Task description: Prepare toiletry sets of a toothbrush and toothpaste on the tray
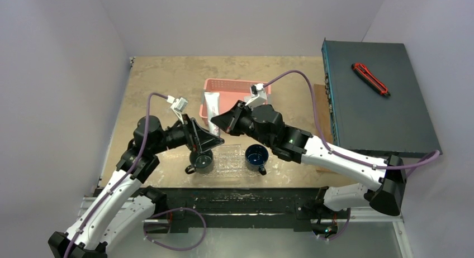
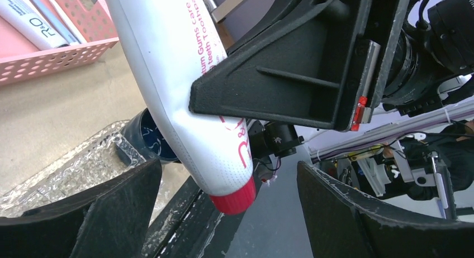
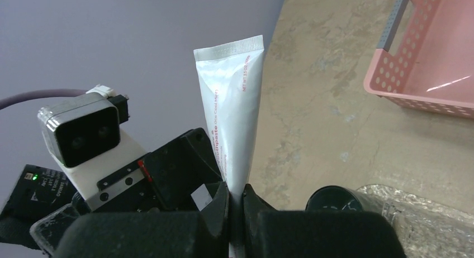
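Right gripper [image 3: 235, 194] is clenched on one white plastic toothpaste tube [image 3: 232, 113] with pink lettering. It pinches the tube near its red cap, which points to the front while the crimped end points to the back. Left gripper [image 2: 229, 164] stands spread wide, its fingers [image 2: 112, 213] either side of the cap end and clear of it. Both arms reach forward and bend inward, with the wrists close together above the tan table [image 1: 162, 85]. Beneath them lies one clear embossed plastic tray [image 1: 229, 157], between two dark blue mugs, a left mug [image 1: 202, 160] and a right mug [image 1: 257, 156]. Farther back, one pink perforated basket [image 1: 237, 86] holds a second tube [image 2: 28, 23]. Any brushes there cannot be counted.
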Action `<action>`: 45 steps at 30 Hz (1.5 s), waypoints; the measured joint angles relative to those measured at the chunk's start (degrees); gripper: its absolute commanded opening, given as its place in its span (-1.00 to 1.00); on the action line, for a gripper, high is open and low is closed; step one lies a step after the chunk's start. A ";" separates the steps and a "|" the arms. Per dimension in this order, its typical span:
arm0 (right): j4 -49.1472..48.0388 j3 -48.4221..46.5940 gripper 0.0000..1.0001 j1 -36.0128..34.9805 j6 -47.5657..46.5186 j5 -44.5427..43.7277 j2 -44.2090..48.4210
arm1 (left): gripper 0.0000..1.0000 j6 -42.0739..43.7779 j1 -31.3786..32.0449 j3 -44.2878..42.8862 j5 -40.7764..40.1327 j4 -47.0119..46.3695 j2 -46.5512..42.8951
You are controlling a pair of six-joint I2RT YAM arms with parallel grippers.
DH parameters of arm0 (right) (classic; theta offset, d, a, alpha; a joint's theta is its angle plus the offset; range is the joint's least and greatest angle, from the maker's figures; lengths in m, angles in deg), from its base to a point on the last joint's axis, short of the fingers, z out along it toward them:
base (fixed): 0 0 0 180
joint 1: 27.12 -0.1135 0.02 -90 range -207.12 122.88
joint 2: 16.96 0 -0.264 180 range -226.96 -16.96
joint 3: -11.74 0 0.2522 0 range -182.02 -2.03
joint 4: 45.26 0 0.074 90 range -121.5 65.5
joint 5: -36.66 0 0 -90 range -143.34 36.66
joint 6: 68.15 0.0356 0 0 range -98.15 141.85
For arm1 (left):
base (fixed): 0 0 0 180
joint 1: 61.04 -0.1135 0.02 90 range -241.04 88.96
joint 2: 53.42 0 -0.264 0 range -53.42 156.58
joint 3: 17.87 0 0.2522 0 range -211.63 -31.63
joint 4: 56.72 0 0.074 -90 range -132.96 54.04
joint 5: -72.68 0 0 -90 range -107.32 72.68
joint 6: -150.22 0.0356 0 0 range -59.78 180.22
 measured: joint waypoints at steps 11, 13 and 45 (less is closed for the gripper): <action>-2.99 0.00 -1.00 -1.31 1.18 -0.02 -0.68 | 0.09 -2.84 0.00 1.55 1.79 -5.11 0.46; -3.08 0.00 -1.00 -1.49 1.18 -0.02 -0.68 | -0.15 -3.65 0.00 1.79 2.21 -6.56 0.66; 9.20 -7.26 0.20 -1.90 -15.56 -1.62 1.29 | -1.00 -0.68 -0.04 1.49 11.67 2.03 -2.54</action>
